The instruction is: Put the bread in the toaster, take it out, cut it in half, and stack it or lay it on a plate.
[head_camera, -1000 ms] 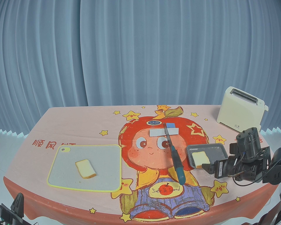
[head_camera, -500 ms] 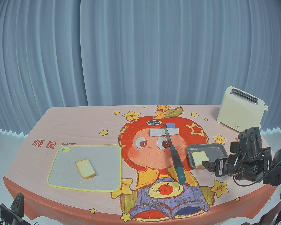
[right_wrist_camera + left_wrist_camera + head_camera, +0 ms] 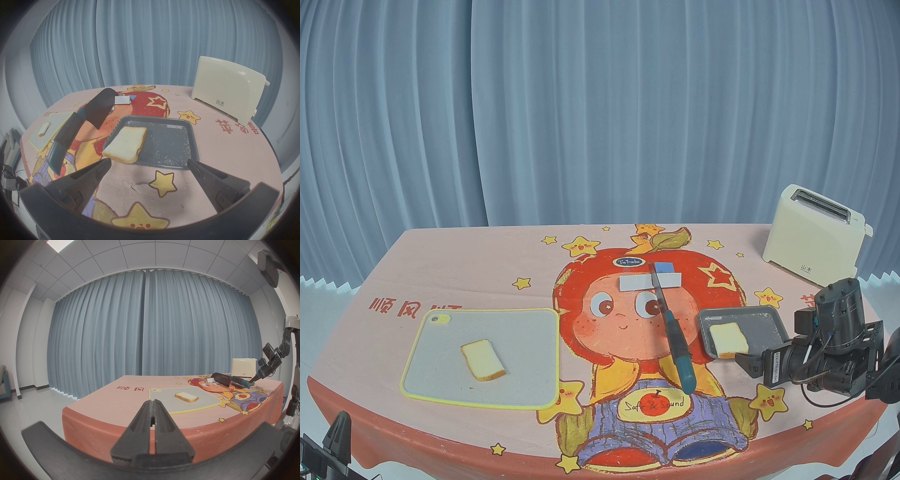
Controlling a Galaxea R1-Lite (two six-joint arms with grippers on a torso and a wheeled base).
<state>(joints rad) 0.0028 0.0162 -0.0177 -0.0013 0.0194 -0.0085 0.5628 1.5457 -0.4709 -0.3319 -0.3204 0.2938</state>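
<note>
Right gripper (image 3: pixel 147 161) has backed off the tray (image 3: pixel 767 322) — jaws wide open, empty. One bread half (image 3: pixel 729 339) plated; other half (image 3: pixel 482 360) waits on the cutting board (image 3: pixel 531 337).

Colours and patterns, table lot.
Pink tablecloth (image 3: pixel 456 275), printed red-haired cartoon child and yellow stars; grey cutting board (image 3: pixel 525 375), yellow-green rim, at 8 o'clock; pale cream bread (image 3: pixel 482 360), tan crust; dark grey tray (image 3: pixel 762 322) at 4 o'clock; cream toaster (image 3: pixel 815 234) at 2 o'clock; knife (image 3: pixel 675 337), black blade, teal handle; blue-grey pleated curtain (image 3: pixel 581 112).
</note>
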